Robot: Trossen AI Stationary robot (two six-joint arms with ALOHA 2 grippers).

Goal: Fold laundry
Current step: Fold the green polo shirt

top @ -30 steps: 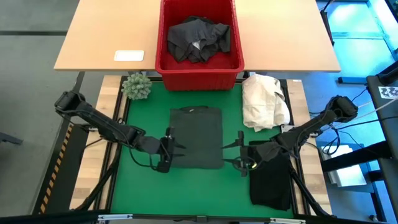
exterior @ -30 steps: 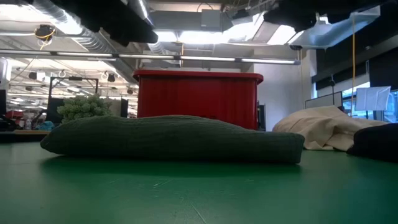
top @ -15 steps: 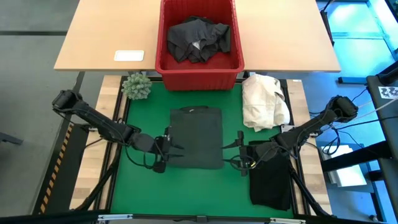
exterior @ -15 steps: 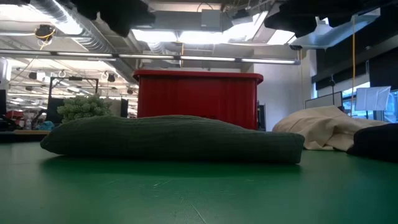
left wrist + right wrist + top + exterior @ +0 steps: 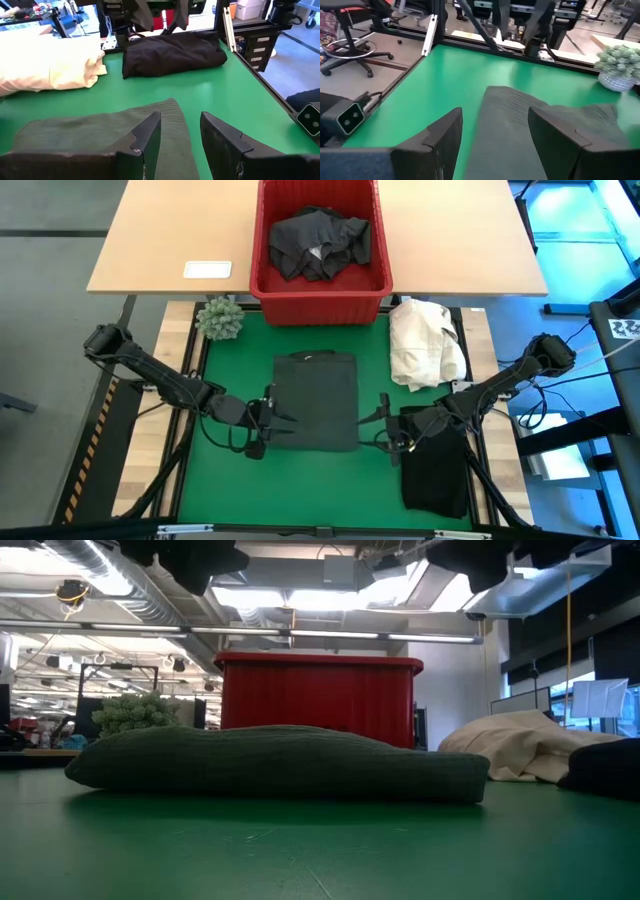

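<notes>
The left gripper [image 5: 276, 418] and right gripper [image 5: 383, 425] flank the folded dark green garment [image 5: 316, 400] at the green mat's [image 5: 230, 490] middle, fingers spread and holding nothing. That piece looks done, as probably does the black garment [image 5: 436, 462] at the mat's right edge. Dark laundry [image 5: 320, 242] waits in the red basket [image 5: 318, 305].

Three dark garments [image 5: 316, 400], one cream cloth heap [image 5: 425, 343], one red basket [image 5: 262, 272], one plant [image 5: 220, 318], two grippers [image 5: 272, 416].
</notes>
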